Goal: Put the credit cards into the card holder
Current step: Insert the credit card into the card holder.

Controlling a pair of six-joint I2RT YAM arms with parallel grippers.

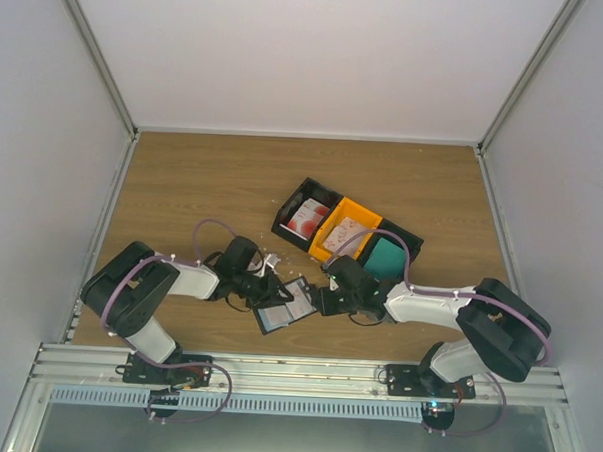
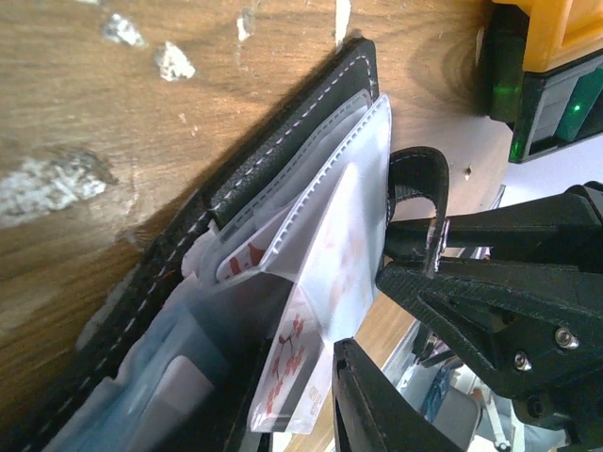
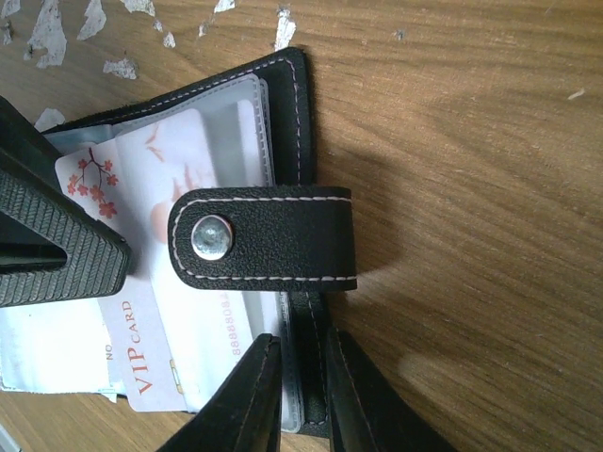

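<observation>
One red-and-white plastic credit card [image 3: 141, 330] lies in the open black folding card holder [image 3: 290, 113], against the nearer left end effector [image 1: 264, 287], which is partly open. The right end effector [image 3: 300, 350] is clamped on the holder's edge.

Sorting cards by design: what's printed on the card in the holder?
The credit card is white with red blossoms; right wrist view.

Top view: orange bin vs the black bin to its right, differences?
Colour: the orange bin is orange, the black bin black. Contents: the orange bin holds a pale pinkish card, the black bin a teal card. Place: the orange bin sits mid-row, the black bin at the row's right-hand end. Both are open-top and sit side by side.
</observation>
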